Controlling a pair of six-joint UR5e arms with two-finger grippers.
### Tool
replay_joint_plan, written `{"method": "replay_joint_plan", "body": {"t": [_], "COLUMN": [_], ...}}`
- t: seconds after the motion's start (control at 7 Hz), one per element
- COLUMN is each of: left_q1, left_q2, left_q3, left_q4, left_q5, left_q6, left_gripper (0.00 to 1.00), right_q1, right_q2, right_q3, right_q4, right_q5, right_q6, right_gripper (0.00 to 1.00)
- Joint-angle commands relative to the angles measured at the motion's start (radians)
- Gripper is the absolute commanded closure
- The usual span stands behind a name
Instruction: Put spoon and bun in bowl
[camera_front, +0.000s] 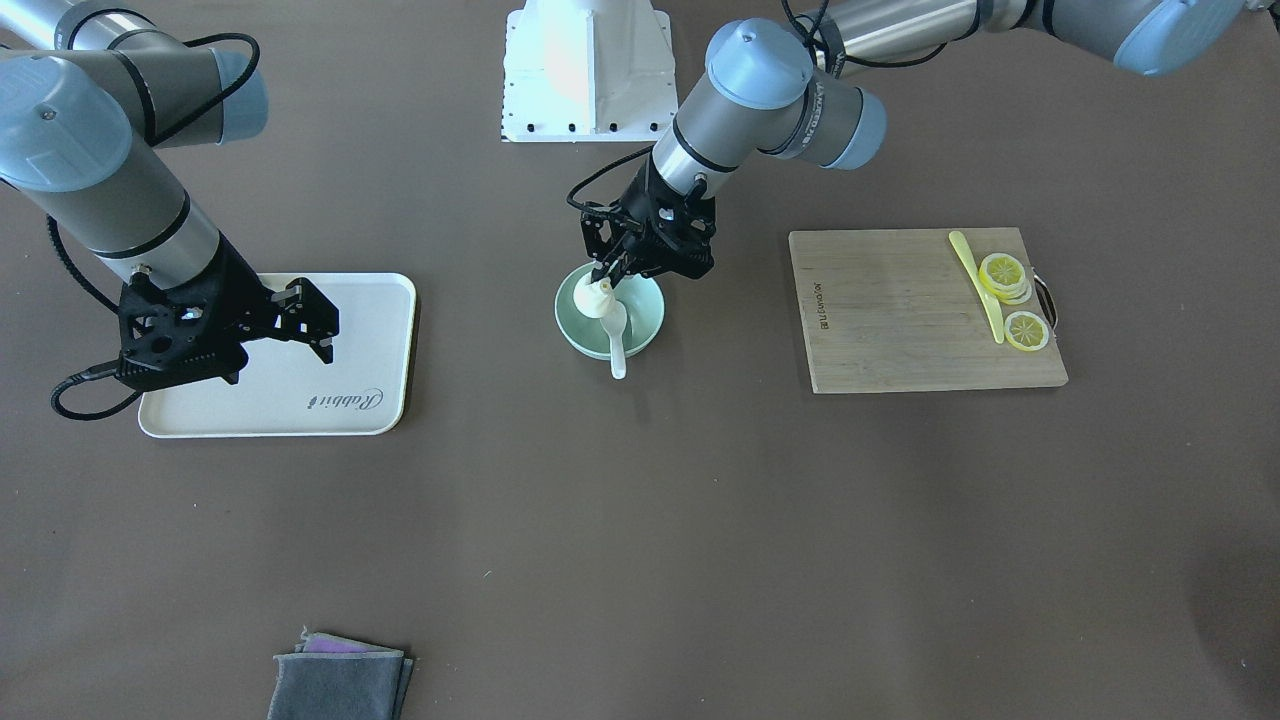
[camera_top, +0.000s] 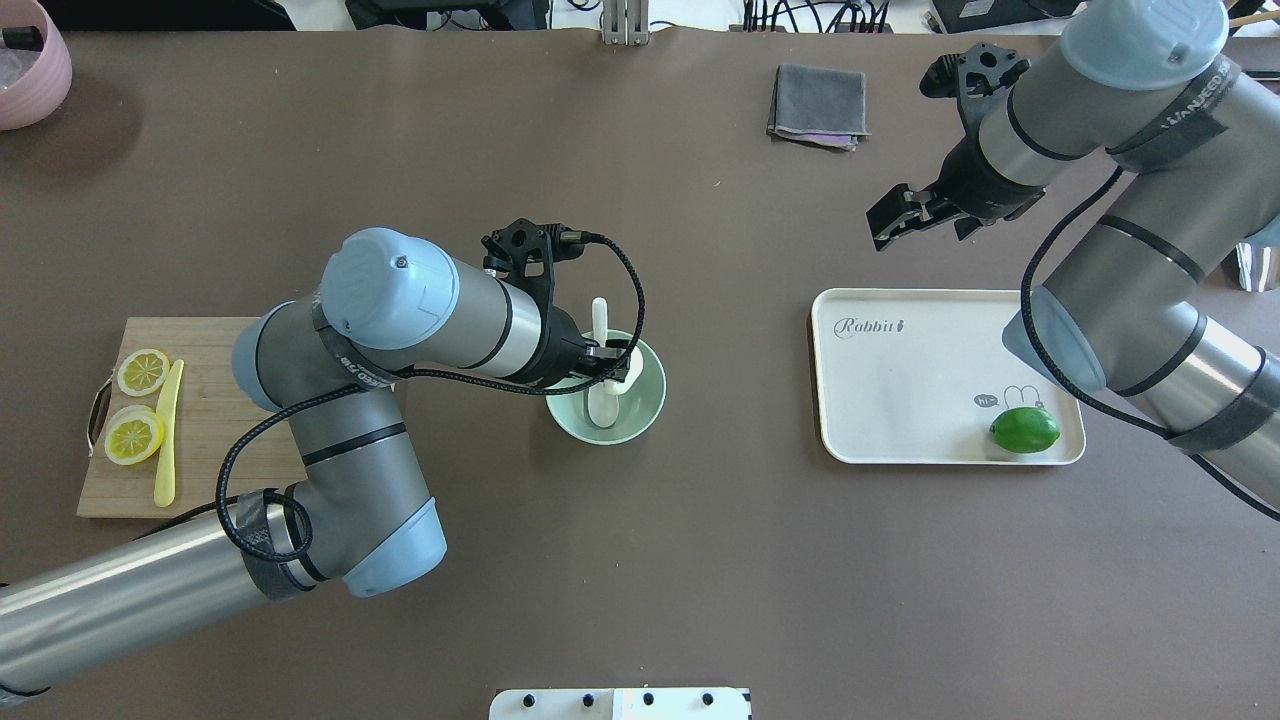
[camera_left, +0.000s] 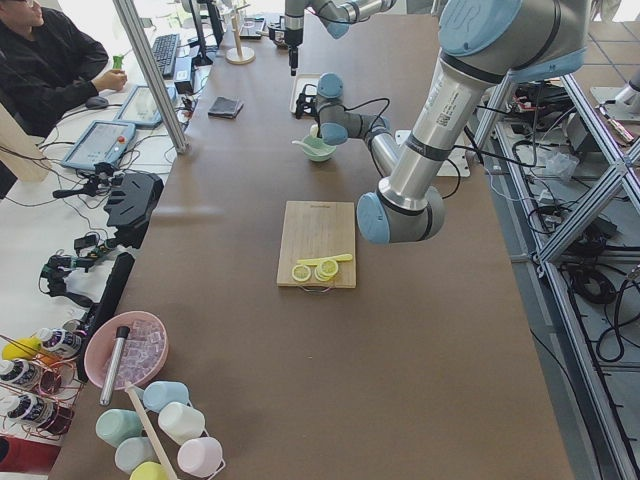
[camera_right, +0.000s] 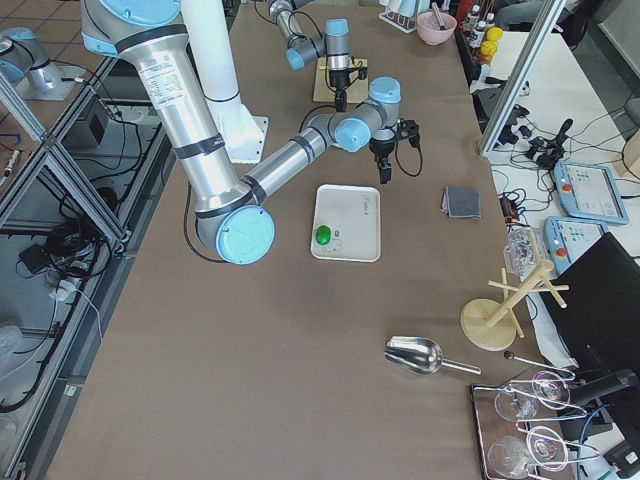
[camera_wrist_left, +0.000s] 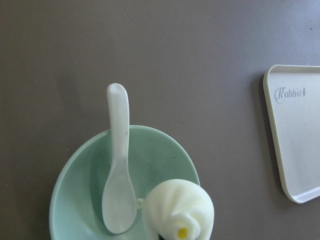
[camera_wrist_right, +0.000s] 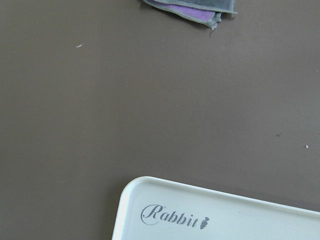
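Observation:
The pale mint-green bowl (camera_front: 645, 312) stands mid-table, also in the overhead view (camera_top: 640, 410) and the left wrist view (camera_wrist_left: 75, 200). The white spoon (camera_front: 617, 342) lies with its scoop in the bowl and its handle over the rim (camera_wrist_left: 119, 170). The white pleated bun (camera_front: 590, 297) is held up over the bowl beside the spoon (camera_wrist_left: 180, 210). My left gripper (camera_front: 606, 277) is right above it, fingers pinched on its twisted top. My right gripper (camera_front: 312, 320) is open and empty, hovering at the white tray's far edge (camera_top: 903, 215).
The white tray (camera_top: 920, 390) holds a green lime (camera_top: 1025, 430). A wooden cutting board (camera_front: 900, 320) carries lemon slices (camera_front: 1003, 273) and a yellow knife (camera_front: 978, 282). A folded grey cloth (camera_top: 820, 105) lies beyond the tray. A pink bowl (camera_top: 30, 60) is at a far corner.

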Motion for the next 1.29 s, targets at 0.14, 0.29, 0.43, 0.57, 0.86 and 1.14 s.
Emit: {"method": "replay_joint_plan", "body": {"t": [0.14,0.29,0.43,0.57,0.86,1.14], "left_q1": [-0.043,-0.090,-0.131,-0.191,-0.370,-0.657], "left_q2": [0.017,0.050,0.075,0.093,0.202,0.329], "left_q3": [-0.002,-0.055,-0.149,-0.174,-0.195,-0.200], "left_q4": [0.023,0.123,0.260,0.326,0.341,0.390], "left_q5": [0.061,0.063,0.062,0.054,-0.095,-0.307], "left_q6": [0.009,0.079,0.240,0.352,0.528,0.792], "left_gripper": [0.02,0.02,0.02,0.02,0.02,0.02], "right_q1": [0.089,0.140,0.183,0.224,0.261,0.371], "right_q2": [-0.007,-0.007,-0.034,-0.063,-0.116,-0.256], "right_q3": [0.008,0.010,0.010,0.008,-0.007,0.000], "right_q4": [-0.048,-0.106,-0.154,-0.162,-0.162,-0.150], "right_q5": [0.057,0.058,0.058,0.058,0.028,0.081], "right_q6": [-0.036,-0.141,-0.280,-0.342,-0.430,-0.494], "right_gripper": [0.00,0.00,0.00,0.00,0.00,0.00]}}
